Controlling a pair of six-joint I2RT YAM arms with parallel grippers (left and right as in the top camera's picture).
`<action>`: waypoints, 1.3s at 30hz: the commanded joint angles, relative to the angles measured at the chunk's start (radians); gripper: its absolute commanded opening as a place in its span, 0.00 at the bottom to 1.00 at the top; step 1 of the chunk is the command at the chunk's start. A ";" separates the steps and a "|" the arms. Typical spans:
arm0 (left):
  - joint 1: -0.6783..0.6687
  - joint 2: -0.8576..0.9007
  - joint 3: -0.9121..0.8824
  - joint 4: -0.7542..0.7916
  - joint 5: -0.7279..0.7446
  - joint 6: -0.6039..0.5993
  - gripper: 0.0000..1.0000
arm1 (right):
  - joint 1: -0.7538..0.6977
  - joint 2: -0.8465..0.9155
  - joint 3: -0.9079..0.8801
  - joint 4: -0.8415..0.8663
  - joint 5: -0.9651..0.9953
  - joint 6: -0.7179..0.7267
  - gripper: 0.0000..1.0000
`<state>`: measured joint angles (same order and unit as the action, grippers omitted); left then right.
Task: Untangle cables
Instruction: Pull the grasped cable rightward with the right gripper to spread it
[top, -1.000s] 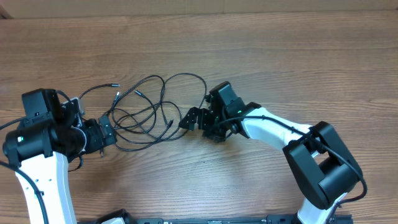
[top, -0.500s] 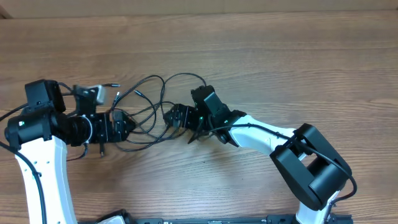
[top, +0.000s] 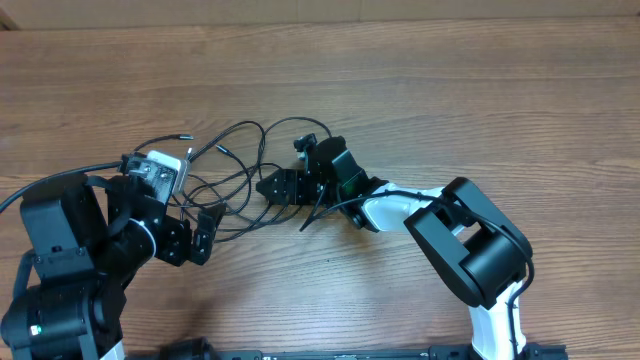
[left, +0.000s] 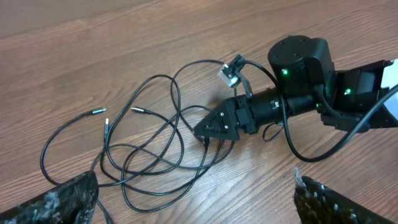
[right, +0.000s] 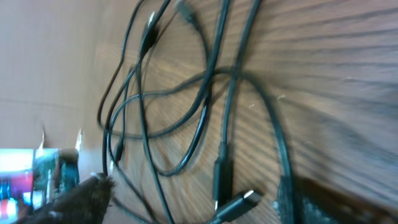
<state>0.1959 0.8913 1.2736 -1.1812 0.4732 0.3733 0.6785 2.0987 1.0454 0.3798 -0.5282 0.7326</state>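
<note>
Closing right gripper (top: 266, 187) slowly is my plan: jaws part-open astride strands, nothing pinched yet, cables (top: 238, 182) tangled at its tips. I'd nip 1 strand only; left gripper (top: 203, 232), past the tangle from it, gapes wide w/ nothing held.

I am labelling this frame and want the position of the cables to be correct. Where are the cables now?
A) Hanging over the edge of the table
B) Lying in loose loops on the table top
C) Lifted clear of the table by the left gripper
B: the overhead and left wrist views show the cables spread flat in loose loops on the wooden table, none raised off it or reaching an edge.
</note>
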 joint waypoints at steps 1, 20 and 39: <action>-0.003 0.008 0.012 0.003 -0.013 -0.011 1.00 | 0.001 0.011 0.003 0.005 -0.101 -0.035 0.26; -0.003 0.061 0.012 0.003 -0.013 -0.011 1.00 | -0.265 -0.633 0.072 -0.771 0.008 -0.392 0.04; -0.003 0.201 0.012 0.004 -0.013 -0.011 1.00 | -1.144 -1.106 0.626 -1.308 0.158 -0.533 0.04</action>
<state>0.1959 1.0668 1.2736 -1.1805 0.4622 0.3729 -0.4110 0.9787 1.6592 -0.9180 -0.3992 0.2131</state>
